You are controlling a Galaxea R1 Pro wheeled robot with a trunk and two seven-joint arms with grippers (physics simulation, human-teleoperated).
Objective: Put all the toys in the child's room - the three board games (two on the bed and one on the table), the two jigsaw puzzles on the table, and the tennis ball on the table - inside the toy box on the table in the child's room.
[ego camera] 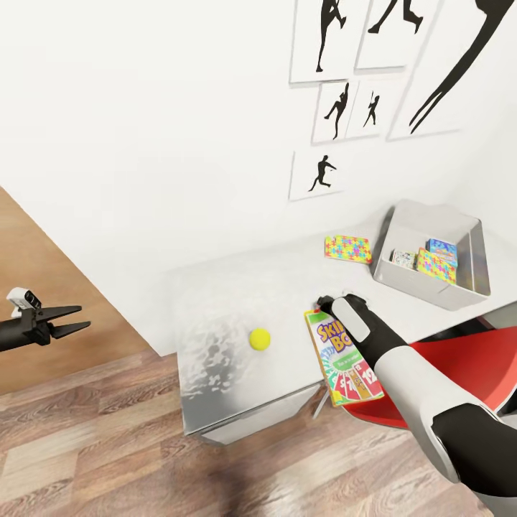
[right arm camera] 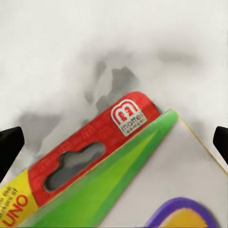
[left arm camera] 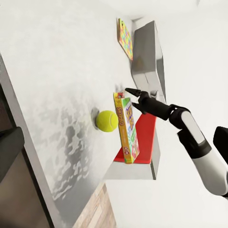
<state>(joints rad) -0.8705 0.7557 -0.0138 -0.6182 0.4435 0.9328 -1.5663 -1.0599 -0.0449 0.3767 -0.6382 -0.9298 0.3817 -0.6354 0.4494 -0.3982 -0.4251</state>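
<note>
In the head view the pale surface (ego camera: 230, 301) runs from lower centre toward the right, under a white wall hung with black silhouette prints (ego camera: 319, 174). The toy box (ego camera: 459, 287) sits at the right of the frame, with a puzzle panel (ego camera: 436, 264) and other colourful items lying inside it; what the others are is hard to make out. Another jigsaw puzzle (ego camera: 347, 249) lies flat on the surface just left of the box. The tennis ball (ego camera: 259, 338) rests alone in the middle of the surface, apart from everything else.

The SKIP BO board game (ego camera: 343, 359) lies at the lower centre-right, overhanging the surface's front edge above a red chair (ego camera: 459, 366). The right arm crosses it and covers part of its lid. The right gripper (ego camera: 324, 301) is down at the game's top end; in the right wrist view its dark jaws stand wide apart at both frame edges, with the game's red hang tab (right arm camera: 90, 147) between them, not clamped.

The left gripper (ego camera: 75, 318) hangs at the left of the frame in front of a plain tan-brown panel (ego camera: 86, 445), jaws parted and holding nothing.
</note>
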